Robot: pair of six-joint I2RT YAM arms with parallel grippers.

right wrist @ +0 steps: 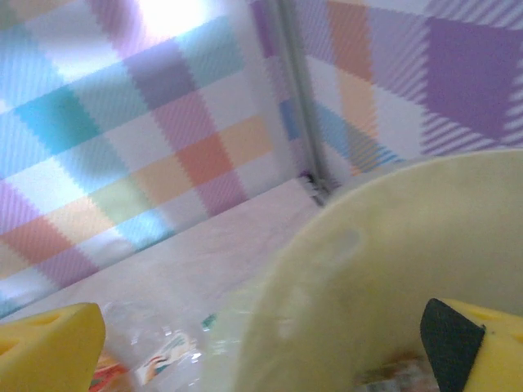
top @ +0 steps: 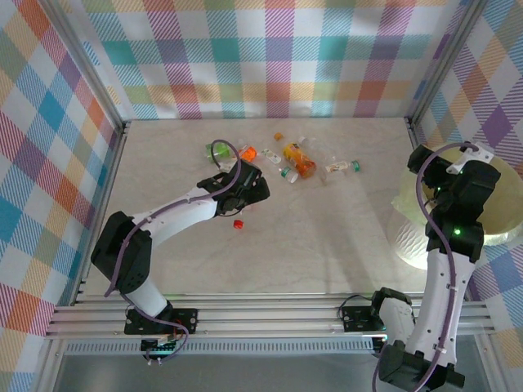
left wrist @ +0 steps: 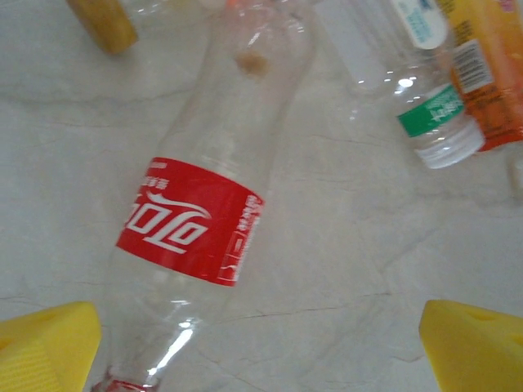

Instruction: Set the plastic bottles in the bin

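My left jaws stand wide apart above a clear plastic bottle with a red label (left wrist: pixel 196 220), which lies on the pale marbled desk (top: pixel 327 237) between my yellow fingertips (left wrist: pixel 45 347) (nearer the left one). More clear plastic bottles (top: pixel 298 161) lie scattered toward the far middle. My right jaws hang apart, holding nothing, over the large round pale yellow-green bin (top: pixel 505 233).

One bin (top: pixel 505 214); roughly seven loose bottles (top: pixel 299 160)

Overhead camera looks down from behind my bases (top: pixel 159 320). Left wrist camera close above bottles (left wrist: pixel 196 220), shared with overhead; right wrist's at bin (right wrist: pixel 368 269) rim.
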